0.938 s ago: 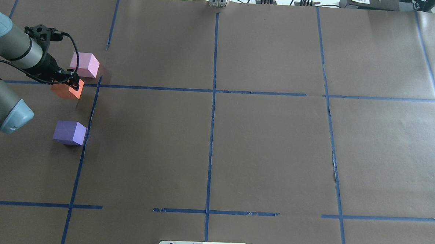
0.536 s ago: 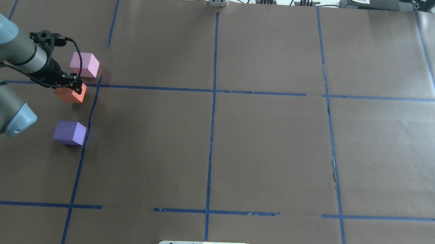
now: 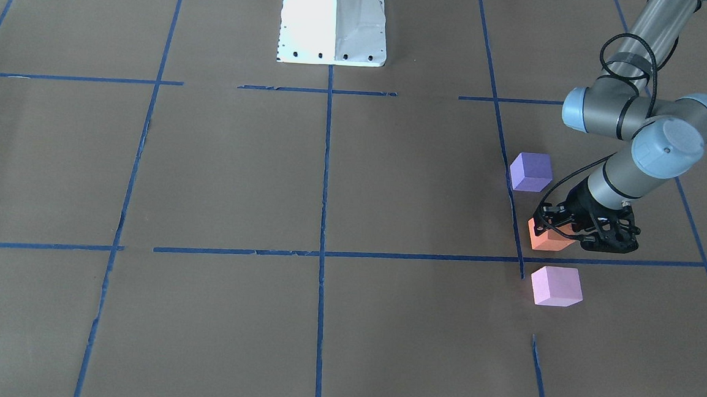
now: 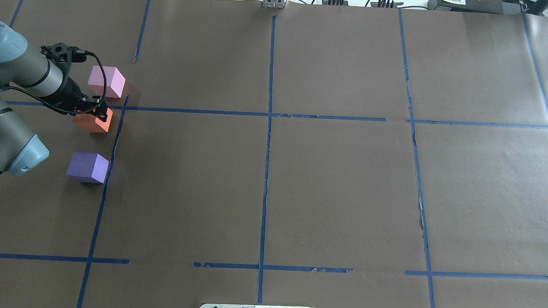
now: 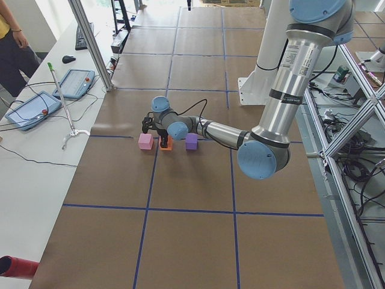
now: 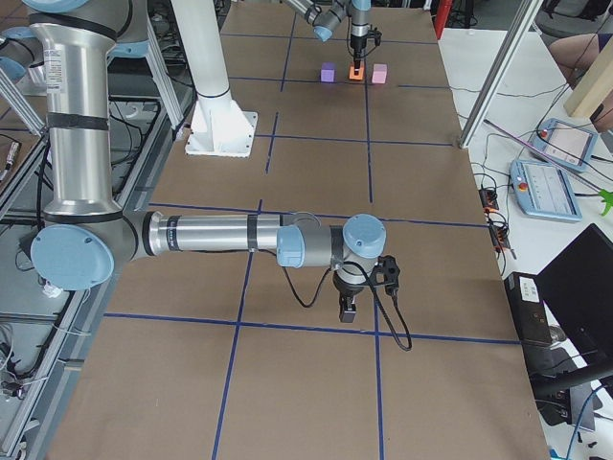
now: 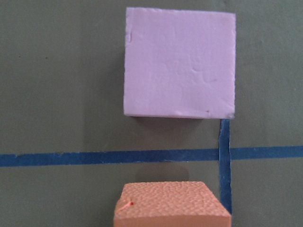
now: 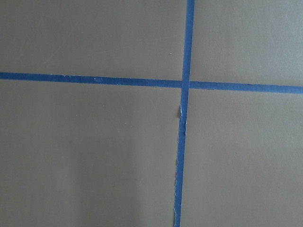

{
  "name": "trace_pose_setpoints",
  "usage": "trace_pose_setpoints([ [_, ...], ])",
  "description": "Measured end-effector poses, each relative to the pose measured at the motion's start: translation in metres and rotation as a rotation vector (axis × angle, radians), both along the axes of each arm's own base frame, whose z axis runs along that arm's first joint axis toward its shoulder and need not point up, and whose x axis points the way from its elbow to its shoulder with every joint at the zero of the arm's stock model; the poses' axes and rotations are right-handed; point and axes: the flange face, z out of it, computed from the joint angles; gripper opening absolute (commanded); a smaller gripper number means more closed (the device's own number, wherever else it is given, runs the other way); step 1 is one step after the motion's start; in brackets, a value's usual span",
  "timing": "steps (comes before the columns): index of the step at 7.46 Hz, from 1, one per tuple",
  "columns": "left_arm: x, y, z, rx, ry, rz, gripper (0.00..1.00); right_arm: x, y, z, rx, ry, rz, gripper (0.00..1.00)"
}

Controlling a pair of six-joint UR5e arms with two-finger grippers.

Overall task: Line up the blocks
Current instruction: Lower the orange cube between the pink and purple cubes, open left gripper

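Left gripper (image 4: 98, 112) is low at the left edge of the overhead frame, jaws narrow and clamped on the orange block (image 4: 91, 122), as far as I can judge; the fingers flank it in the front-facing view. I can't tell whether the block is down on the paper or a hair above.

Key relation: the orange block sits between the other two. The pink block (image 4: 106, 82) is just above it in the overhead frame and the purple block (image 4: 87, 167) below, both apart from it. In the wrist view, pink (image 7: 180, 68) lies straight ahead of orange (image 7: 171, 204), edges about square. The row's long axis runs up-down in the frame, beside the blue tape line (image 4: 111, 158). My guess is that only the release is left.

Count: three blocks, one per colour.

The left arm is the nearer one. The right gripper (image 6: 350, 309) is well apart at the far end; I can't tell if it is open.
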Motion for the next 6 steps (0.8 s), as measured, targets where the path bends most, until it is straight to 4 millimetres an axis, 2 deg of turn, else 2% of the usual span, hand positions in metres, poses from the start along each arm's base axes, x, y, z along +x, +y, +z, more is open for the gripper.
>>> trace_pose_setpoints([
  [2, 0.001, 0.0001, 0.0016, 0.004, 0.003, 0.001, 0.43, 0.0, 0.0, -0.0001, 0.001, 0.0, 0.0, 1.0],
  [4, 0.0018, 0.0, 0.004, 0.004, 0.003, 0.002, 0.49, 0.0, 0.0, -0.0001, 0.0, -0.001, 0.0, 1.0],
  [5, 0.0021, -0.0001, 0.0055, 0.003, 0.003, 0.002, 0.7, 0.0, 0.0, 0.0, 0.0, 0.0, 0.0, 1.0],
  [6, 0.0026, -0.0002, 0.0074, 0.005, 0.004, 0.003, 0.97, 0.0, 0.0, 0.0, 0.0, 0.0, 0.0, 1.0],
])
